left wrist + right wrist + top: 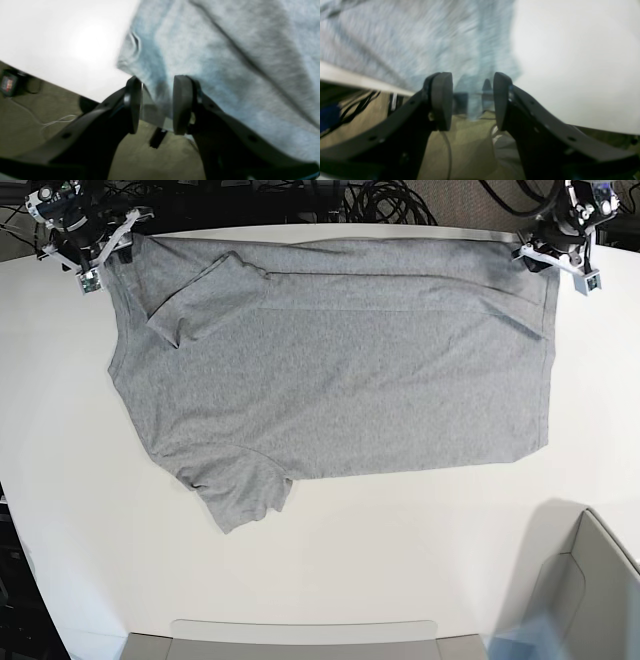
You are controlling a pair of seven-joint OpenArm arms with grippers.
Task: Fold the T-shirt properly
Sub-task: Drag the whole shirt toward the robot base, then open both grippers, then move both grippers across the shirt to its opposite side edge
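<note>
Both claws, left gripper (pixel 155 105) and right gripper (pixel 472 101), are part open at the T-shirt (pixel 330 370) top edge, so they should regrip both corners evenly.

You see the table (pixel 330 570) from straight above in the base view, while each wrist camera looks closely past its fingers at one far corner, sharing the T-shirt (pixel 340 370).

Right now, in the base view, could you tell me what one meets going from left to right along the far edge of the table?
Right gripper at the shirt's far left corner → T-shirt, plain grey side up, one sleeve folded inward near that corner → left gripper at the far right corner → bare white table.
</note>
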